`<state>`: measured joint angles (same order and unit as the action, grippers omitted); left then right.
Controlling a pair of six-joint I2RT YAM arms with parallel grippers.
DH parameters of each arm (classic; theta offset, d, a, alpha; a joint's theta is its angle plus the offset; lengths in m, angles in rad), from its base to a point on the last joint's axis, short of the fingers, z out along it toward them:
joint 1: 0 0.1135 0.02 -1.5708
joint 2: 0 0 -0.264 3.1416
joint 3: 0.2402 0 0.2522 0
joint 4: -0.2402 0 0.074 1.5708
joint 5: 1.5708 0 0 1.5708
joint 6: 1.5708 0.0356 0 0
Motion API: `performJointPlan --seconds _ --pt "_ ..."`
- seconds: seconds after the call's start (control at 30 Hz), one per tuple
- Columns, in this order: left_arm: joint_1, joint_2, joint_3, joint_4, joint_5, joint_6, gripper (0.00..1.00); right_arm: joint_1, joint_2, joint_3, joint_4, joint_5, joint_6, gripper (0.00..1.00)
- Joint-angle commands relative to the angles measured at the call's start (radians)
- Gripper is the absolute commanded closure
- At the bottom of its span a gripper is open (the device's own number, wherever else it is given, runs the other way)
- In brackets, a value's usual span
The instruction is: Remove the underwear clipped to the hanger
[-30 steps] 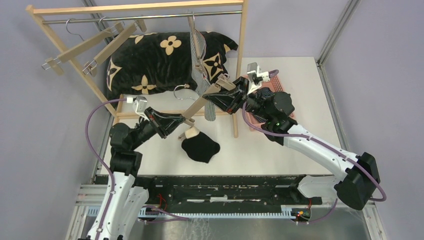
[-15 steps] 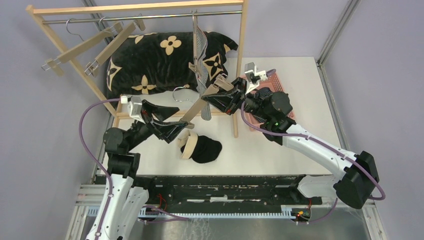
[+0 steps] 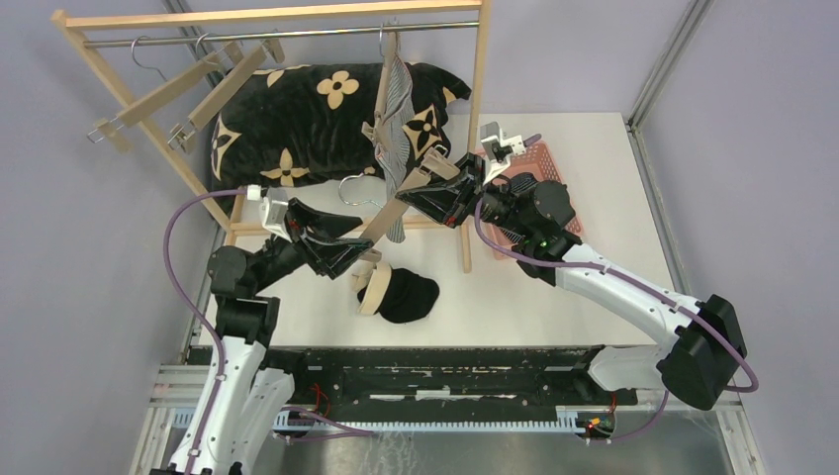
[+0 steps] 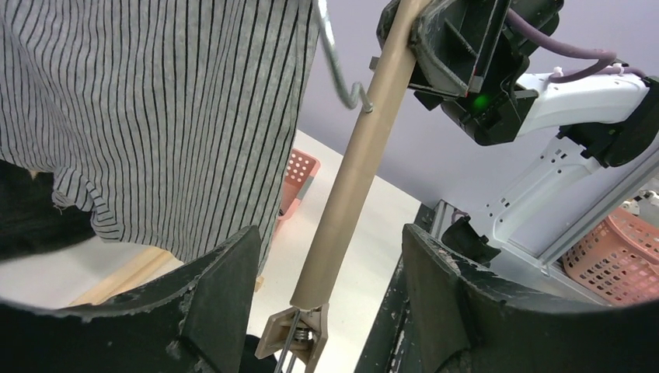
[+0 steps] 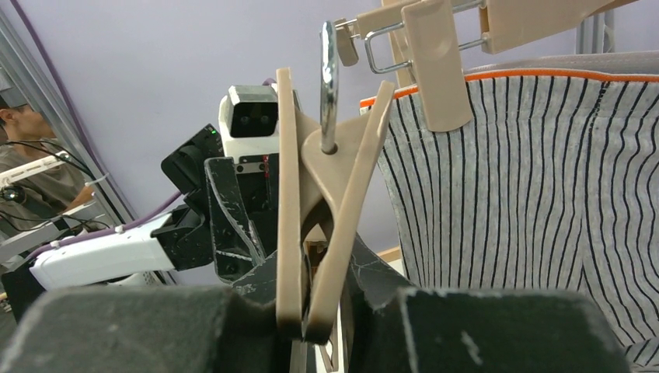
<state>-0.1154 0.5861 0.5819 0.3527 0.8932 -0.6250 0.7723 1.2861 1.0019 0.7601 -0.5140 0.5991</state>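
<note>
A grey-white striped underwear (image 3: 394, 134) hangs clipped to a hanger on the rack's rail, and fills the upper left of the left wrist view (image 4: 155, 116) and the right side of the right wrist view (image 5: 528, 202). A black underwear (image 3: 406, 295) with a tan waistband lies loose on the table. A tan wooden hanger (image 3: 401, 208) slants over the table. My right gripper (image 3: 438, 191) is shut on its upper end (image 5: 322, 210). My left gripper (image 3: 348, 254) stands open around its lower end; the bar (image 4: 350, 179) and its empty clip (image 4: 299, 342) sit between the fingers (image 4: 225, 303) without touching.
A wooden rack (image 3: 480, 119) holds two bare hangers (image 3: 188, 89) at the left. Behind it lies a big black cushion with tan flowers (image 3: 297, 119). A pink basket (image 3: 542, 158) sits behind my right arm. The rack's foot bar (image 3: 297, 226) lies by my left gripper.
My left gripper has opened from the hanger's lower clip and drawn back a little. The black underwear dropped off the clip and now lies spread on the table. The right gripper still holds the hanger.
</note>
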Motion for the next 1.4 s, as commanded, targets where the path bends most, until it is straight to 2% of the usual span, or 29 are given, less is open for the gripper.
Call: performJointPlan --seconds 0.0,0.23,0.33,0.43,0.47,0.53,0.6,0.63,0.67,0.8,1.07,1.23,1.37 --pt "-0.003 0.014 -0.018 0.045 0.046 -0.008 0.28 0.003 -0.016 0.053 0.097 -0.013 0.026 0.99" --pt "-0.004 0.015 -0.029 0.045 0.059 -0.013 0.32 0.003 -0.005 0.071 0.123 -0.004 0.043 0.99" --pt "-0.004 0.01 -0.028 0.045 0.057 -0.01 0.42 0.002 0.011 0.079 0.147 -0.011 0.066 0.99" --pt "-0.004 0.003 -0.028 0.044 0.047 -0.005 0.62 0.002 0.02 0.08 0.156 -0.017 0.077 0.99" --pt "-0.004 0.002 -0.029 0.045 0.043 -0.005 0.66 0.002 0.021 0.08 0.156 -0.021 0.079 0.99" --pt "-0.004 -0.002 -0.028 0.049 0.038 -0.008 0.64 0.003 0.024 0.079 0.152 -0.029 0.08 0.99" --pt "-0.003 -0.008 -0.024 0.049 0.036 -0.009 0.48 0.002 0.024 0.079 0.138 -0.033 0.074 0.99" --pt "-0.003 -0.01 -0.024 0.049 0.033 -0.01 0.34 0.002 0.023 0.078 0.129 -0.036 0.069 0.99" --pt "-0.004 -0.012 -0.021 0.049 0.031 -0.011 0.29 0.002 0.02 0.075 0.119 -0.038 0.064 0.99" --pt "-0.003 -0.015 -0.014 0.049 0.036 -0.016 0.22 0.003 0.016 0.074 0.103 -0.046 0.056 0.99" --pt "-0.003 0.004 -0.015 0.05 0.041 -0.014 0.28 0.002 0.014 0.082 0.097 -0.061 0.067 0.99" --pt "-0.003 0.011 -0.008 0.055 0.052 -0.016 0.5 0.004 0.02 0.087 0.1 -0.063 0.074 0.99" --pt "-0.003 0.014 -0.007 0.056 0.059 -0.018 0.56 0.004 0.034 0.096 0.108 -0.064 0.08 0.99"
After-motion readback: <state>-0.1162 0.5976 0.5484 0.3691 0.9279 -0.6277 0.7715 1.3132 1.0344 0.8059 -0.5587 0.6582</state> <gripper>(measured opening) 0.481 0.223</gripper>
